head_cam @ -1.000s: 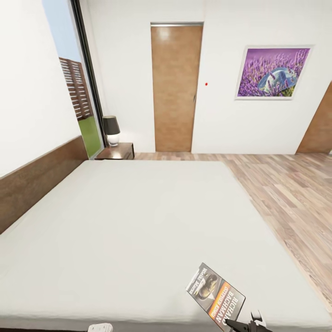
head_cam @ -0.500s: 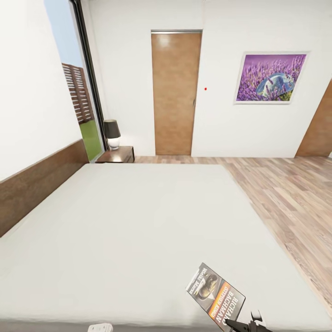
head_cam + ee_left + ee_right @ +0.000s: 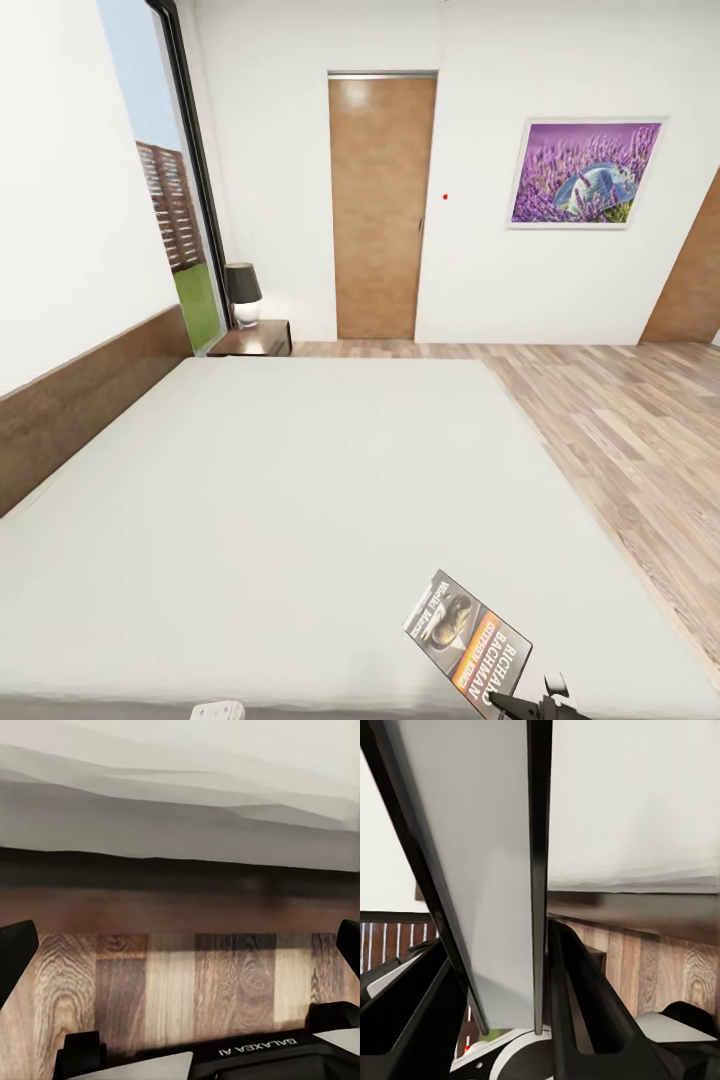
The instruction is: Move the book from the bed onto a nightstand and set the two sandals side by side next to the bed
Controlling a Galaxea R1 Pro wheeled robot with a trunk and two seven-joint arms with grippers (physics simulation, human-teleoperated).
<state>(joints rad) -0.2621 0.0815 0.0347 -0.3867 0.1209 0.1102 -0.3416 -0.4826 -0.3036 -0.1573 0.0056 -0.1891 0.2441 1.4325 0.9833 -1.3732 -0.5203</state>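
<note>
The book (image 3: pixel 467 635), grey-white with an orange band, is lifted just above the near right corner of the bed (image 3: pixel 280 480), a wide light-grey mattress. My right gripper (image 3: pixel 525 700) is shut on the book's lower edge. In the right wrist view the book's pale pages stand edge-on, clamped between the two black fingers (image 3: pixel 585 997). My left gripper (image 3: pixel 180 967) is open with nothing in it, facing the wood floor and the bed's dark base (image 3: pixel 180 870). A nightstand (image 3: pixel 255 338) stands beyond the bed's far left corner. The two sandals are out of view.
A black-shaded lamp (image 3: pixel 241 292) sits on the nightstand beside a tall window (image 3: pixel 165 180). A brown door (image 3: pixel 380 205) and a purple picture (image 3: pixel 583 172) are on the far wall. Wood-plank floor (image 3: pixel 620 420) runs along the bed's right side.
The whole head view has shifted: the door, picture and far wall sit slightly lower in the frame. The book and my right gripper hold the same place in view.
</note>
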